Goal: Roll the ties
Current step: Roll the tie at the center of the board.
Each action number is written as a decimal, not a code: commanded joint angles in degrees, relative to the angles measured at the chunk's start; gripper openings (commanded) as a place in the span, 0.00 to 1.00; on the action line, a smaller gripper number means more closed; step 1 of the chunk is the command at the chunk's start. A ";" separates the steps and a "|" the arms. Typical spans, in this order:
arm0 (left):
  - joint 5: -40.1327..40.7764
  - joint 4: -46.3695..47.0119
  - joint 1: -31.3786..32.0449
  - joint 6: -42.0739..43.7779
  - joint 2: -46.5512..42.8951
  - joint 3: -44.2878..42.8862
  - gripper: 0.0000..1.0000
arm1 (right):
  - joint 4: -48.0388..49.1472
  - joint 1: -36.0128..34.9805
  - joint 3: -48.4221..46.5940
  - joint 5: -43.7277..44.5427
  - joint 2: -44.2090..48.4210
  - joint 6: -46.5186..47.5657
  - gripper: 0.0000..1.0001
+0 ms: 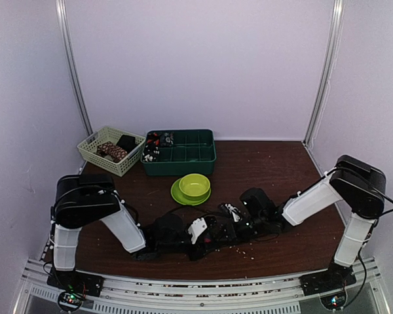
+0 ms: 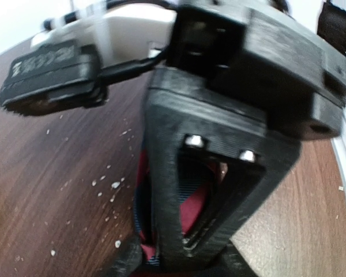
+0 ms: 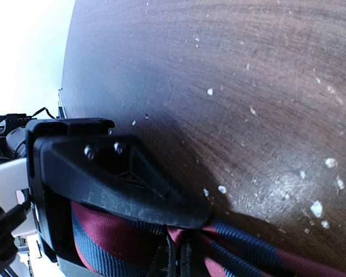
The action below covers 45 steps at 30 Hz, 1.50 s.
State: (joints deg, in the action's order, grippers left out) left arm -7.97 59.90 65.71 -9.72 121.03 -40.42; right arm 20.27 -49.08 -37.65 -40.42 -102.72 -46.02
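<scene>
Black triangular claw finger (image 2: 161, 190) up close, two silver screws (image 2: 191, 140), red and navy striped tie (image 2: 193, 210) behind it, white crumbs (image 2: 115, 186) on brown surface (image 2: 57, 173)

The bowl (image 1: 194, 185) sits on a plate (image 1: 177, 195) in the middle of the desk (image 1: 275, 170). Directly behind the bowl stands a tray (image 1: 180, 167). A basket (image 1: 98, 156) is behind and left of the bowl. In front of the bowl lies the tie (image 3: 115, 229). There the left claw (image 1: 213, 234) comes in from the bowl's left and the right claw (image 1: 232, 219) from its right.
</scene>
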 commanded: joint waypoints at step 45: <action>-3.09 -33.42 -2.27 8.75 -7.12 -4.24 0.29 | -1.45 -1.55 -2.13 -0.60 6.41 -7.39 0.48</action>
State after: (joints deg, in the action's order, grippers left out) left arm -10.92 31.73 63.72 -2.17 111.77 -45.39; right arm 13.67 -49.82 -38.87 -40.18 -93.95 -49.21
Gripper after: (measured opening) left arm 0.308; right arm 0.478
